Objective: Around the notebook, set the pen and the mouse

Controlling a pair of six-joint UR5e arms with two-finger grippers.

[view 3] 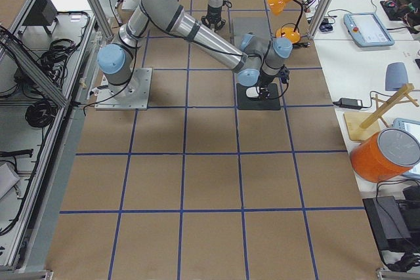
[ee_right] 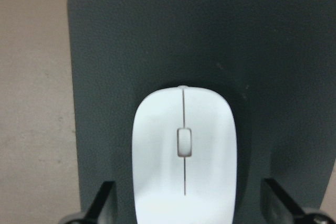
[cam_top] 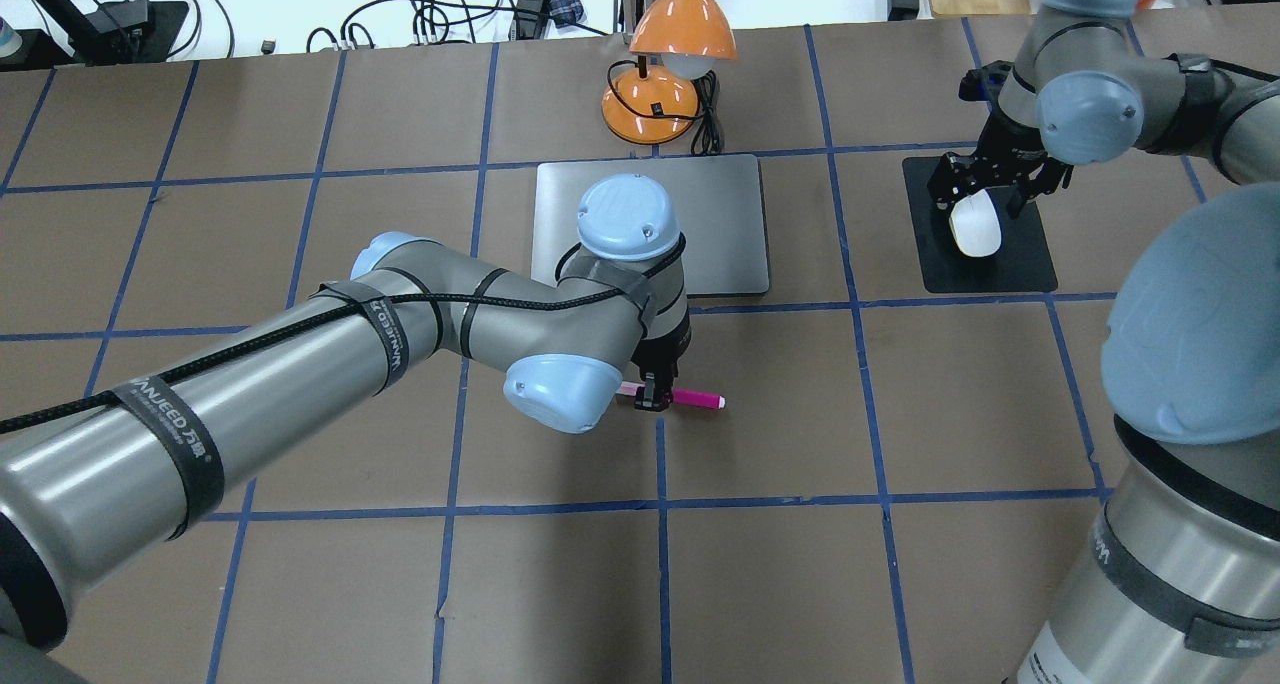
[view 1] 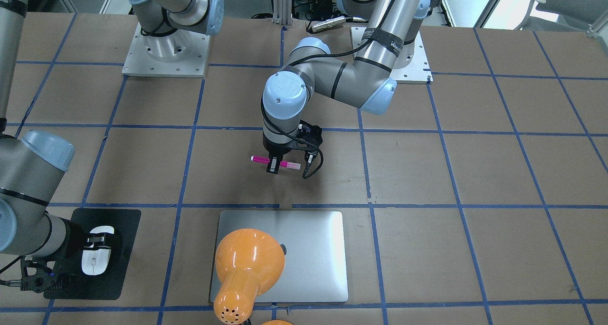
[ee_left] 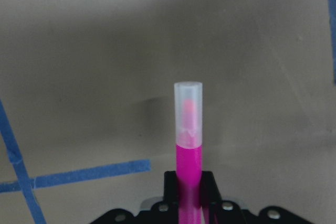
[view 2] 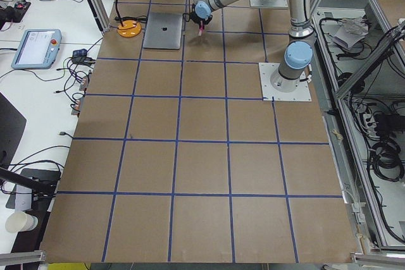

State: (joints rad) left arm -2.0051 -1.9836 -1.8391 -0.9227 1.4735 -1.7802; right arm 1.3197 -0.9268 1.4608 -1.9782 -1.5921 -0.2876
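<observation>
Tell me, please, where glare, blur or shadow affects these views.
Front-facing view: white glare streaks on the glossy orange lamp shade, a soft sheen across the flat silver-grey metal laptop. Left wrist view: the slim magenta-pink pen is soft and throws a faint shadow on the brown paper. Right wrist view: the smooth white oval mouse is sharp but washed out toward its near end.

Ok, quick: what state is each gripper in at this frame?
Left gripper: closed, holding the pen near its middle.
Right gripper: open, with its fingers on either side of the mouse on the black mat, not gripping it.
</observation>
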